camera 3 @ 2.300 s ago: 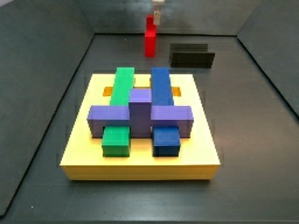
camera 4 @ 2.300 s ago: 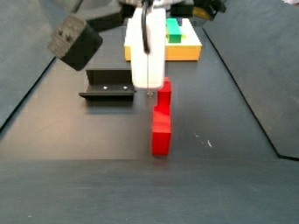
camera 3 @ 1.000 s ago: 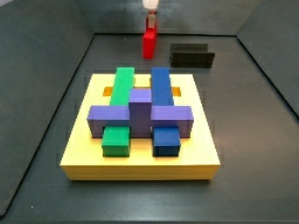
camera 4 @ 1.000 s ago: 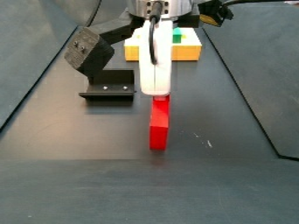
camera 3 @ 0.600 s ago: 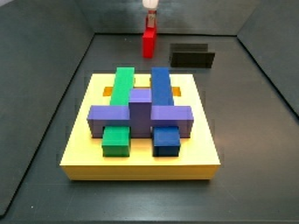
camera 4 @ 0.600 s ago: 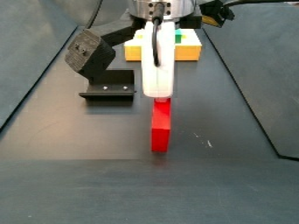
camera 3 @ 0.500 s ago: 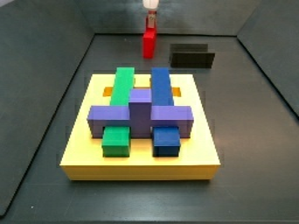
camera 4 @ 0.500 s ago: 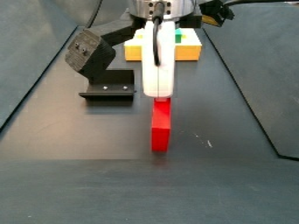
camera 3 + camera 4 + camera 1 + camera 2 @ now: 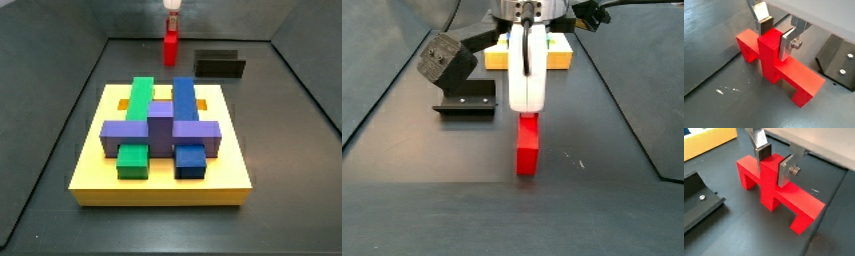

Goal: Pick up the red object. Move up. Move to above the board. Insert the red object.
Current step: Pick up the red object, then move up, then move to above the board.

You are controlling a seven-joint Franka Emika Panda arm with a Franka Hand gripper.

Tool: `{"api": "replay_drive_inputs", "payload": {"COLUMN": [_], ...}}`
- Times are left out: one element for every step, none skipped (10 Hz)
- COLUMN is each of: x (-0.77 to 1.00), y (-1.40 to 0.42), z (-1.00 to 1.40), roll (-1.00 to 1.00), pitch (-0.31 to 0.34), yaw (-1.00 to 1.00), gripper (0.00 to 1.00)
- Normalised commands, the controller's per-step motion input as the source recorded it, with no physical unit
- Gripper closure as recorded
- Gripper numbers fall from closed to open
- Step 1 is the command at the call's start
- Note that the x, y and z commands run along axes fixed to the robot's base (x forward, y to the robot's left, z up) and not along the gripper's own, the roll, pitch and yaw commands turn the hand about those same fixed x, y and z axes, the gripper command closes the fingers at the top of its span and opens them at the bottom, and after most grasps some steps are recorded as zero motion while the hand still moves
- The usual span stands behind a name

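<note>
The red object (image 9: 799, 80) stands on the dark floor, crossbar down and central post up; it shows in both wrist views (image 9: 794, 204) and edge-on in both side views (image 9: 171, 47) (image 9: 529, 150). My gripper (image 9: 774, 34) (image 9: 773, 160) is down over it, one silver finger on each side of the post, pads against it. In the side views the gripper (image 9: 527, 105) stands straight above the piece (image 9: 171, 22). The yellow board (image 9: 94, 175) with green, blue and purple blocks lies well away from the gripper (image 9: 556, 58).
The dark fixture (image 9: 465, 100) stands on the floor beside the red object, also in a side view (image 9: 221, 65) and both wrist views (image 9: 839, 65) (image 9: 697, 195). Grey walls enclose the floor. The arm's black camera housing (image 9: 442, 55) hangs above the fixture.
The gripper came down over the red object's post, then shifted slightly sideways with it. The red piece still rests on the floor.
</note>
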Motion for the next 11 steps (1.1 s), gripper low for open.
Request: {"api": "replay_drive_inputs", "payload": {"x": [0.00, 0.00, -0.06, -0.08, -0.02, 0.00, -0.02, -0.04, 0.02, 0.05, 0.04], "y": [0.00, 0.00, 0.03, 0.01, 0.01, 0.00, -0.01, -0.01, 0.00, 0.01, 0.01], "z": [0.00, 0.83, 0.80, 0.50, 0.22, 1.40, 1.40, 1.40, 1.40, 0.94, 0.41], "roll": [0.00, 0.00, -0.01, 0.00, 0.02, 0.00, -0.01, 0.00, 0.00, -0.01, 0.00], "pitch": [0.000, 0.000, 0.045, 0.067, 0.045, 0.000, 0.021, 0.035, 0.043, 0.082, 0.099], "yaw": [0.00, 0.00, 0.04, 0.04, 0.03, 0.00, -0.01, 0.00, 0.00, 0.00, 0.00], "gripper": [1.00, 1.00, 1.00, 1.00, 1.00, 1.00, 1.00, 1.00, 1.00, 1.00, 1.00]}}
